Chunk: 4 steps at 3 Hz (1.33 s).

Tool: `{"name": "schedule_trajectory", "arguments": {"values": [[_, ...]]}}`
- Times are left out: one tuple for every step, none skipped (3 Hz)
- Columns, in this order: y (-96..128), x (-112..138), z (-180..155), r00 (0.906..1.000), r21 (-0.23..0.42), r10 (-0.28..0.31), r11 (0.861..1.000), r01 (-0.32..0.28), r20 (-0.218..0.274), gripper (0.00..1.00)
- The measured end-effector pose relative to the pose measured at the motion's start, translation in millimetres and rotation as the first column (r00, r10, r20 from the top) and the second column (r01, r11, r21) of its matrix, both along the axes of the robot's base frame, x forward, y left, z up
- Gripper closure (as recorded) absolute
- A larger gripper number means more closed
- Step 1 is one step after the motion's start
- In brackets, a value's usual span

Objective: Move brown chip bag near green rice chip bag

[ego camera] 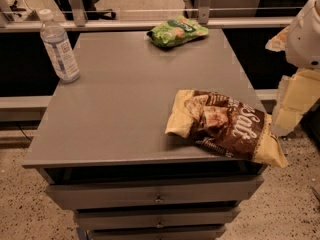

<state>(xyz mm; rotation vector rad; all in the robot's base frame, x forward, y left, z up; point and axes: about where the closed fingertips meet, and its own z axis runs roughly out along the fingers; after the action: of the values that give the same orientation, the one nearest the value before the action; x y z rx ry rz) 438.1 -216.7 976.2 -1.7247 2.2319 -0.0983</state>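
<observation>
The brown chip bag [225, 125] lies flat at the front right corner of the grey cabinet top [120, 99], its right end hanging over the edge. It is dark brown with pale yellow ends and white "Salt" lettering. The green rice chip bag [176, 31] lies at the back edge of the top, right of centre. My gripper [296, 100] shows at the right edge of the view, off the cabinet's right side, just right of and above the brown bag and apart from it. The white arm [306, 34] is above it.
A clear plastic water bottle [59, 46] stands upright at the back left of the cabinet top. The cabinet has drawers [159, 198] in front. A metal rail [125, 24] runs behind it. Speckled floor [295, 194] lies on both sides.
</observation>
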Motion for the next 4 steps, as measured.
{"name": "schedule_trajectory", "arguments": {"values": [[0,0,0,1.0000,0.000,0.000,1.000,0.000,0.000,0.00],[4,4,-14,0.9999,0.021,-0.008,1.000,0.008,0.006,0.00],[12,14,-46,0.9995,0.064,-0.030,0.998,0.030,-0.008,0.00],[22,18,-61,0.9980,0.093,-0.050,0.994,0.053,-0.040,0.00]]}}
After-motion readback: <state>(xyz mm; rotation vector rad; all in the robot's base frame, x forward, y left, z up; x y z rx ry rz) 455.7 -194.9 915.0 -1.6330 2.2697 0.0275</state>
